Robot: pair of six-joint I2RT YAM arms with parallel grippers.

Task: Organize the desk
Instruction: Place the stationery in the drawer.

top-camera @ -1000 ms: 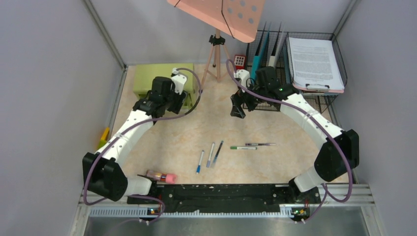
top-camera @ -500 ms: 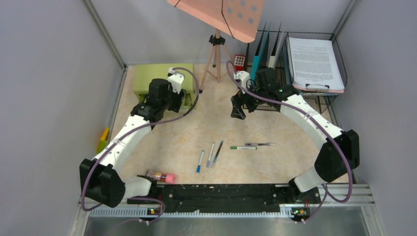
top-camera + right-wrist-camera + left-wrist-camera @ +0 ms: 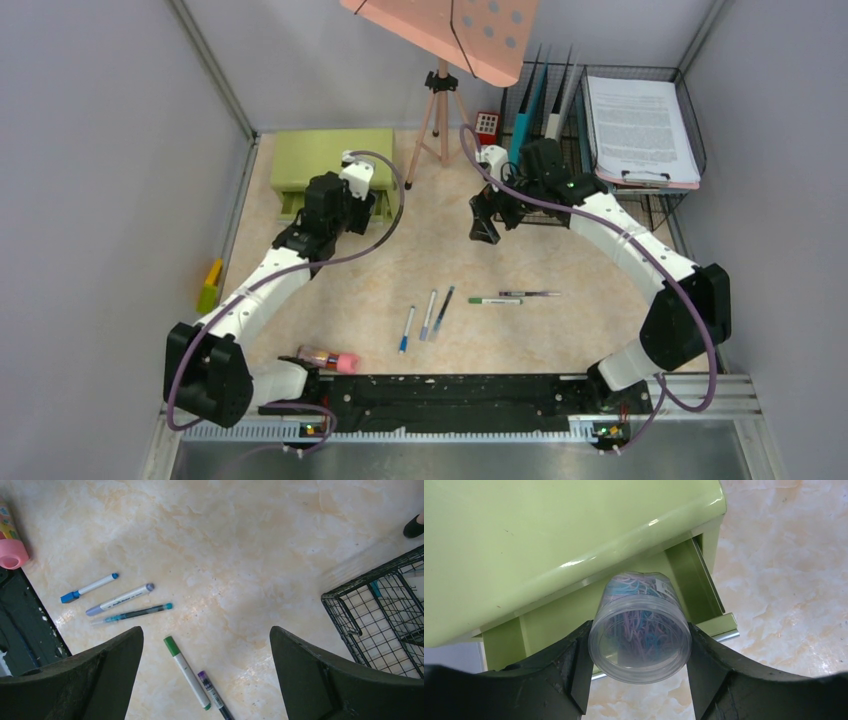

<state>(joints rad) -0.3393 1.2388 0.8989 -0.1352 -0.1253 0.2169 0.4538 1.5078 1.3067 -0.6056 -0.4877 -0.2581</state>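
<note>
L gripper [image 3: 639, 652] is part-closed on a clear round tub [image 3: 640, 630] of coloured clips or bands, can't tell which; it grips the tub by its sides just in front of the green cabinet [image 3: 549, 540], at the mouth of its pulled-out drawer [image 3: 689, 580]. R gripper [image 3: 205, 635] is wide open w/ nothing in it, above the bench [image 3: 225, 540] near the wire rack [image 3: 380, 615]; pens [image 3: 430, 315] lie loose mid-bench. Risks, as I judge: tub is smooth & round, so it may slip or tilt in the gripper; drawer gap looks tight vs the tub, so its rim may catch the cabinet's top edge & shove the cabinet back; or it drops short & rolls across the bench.
</note>
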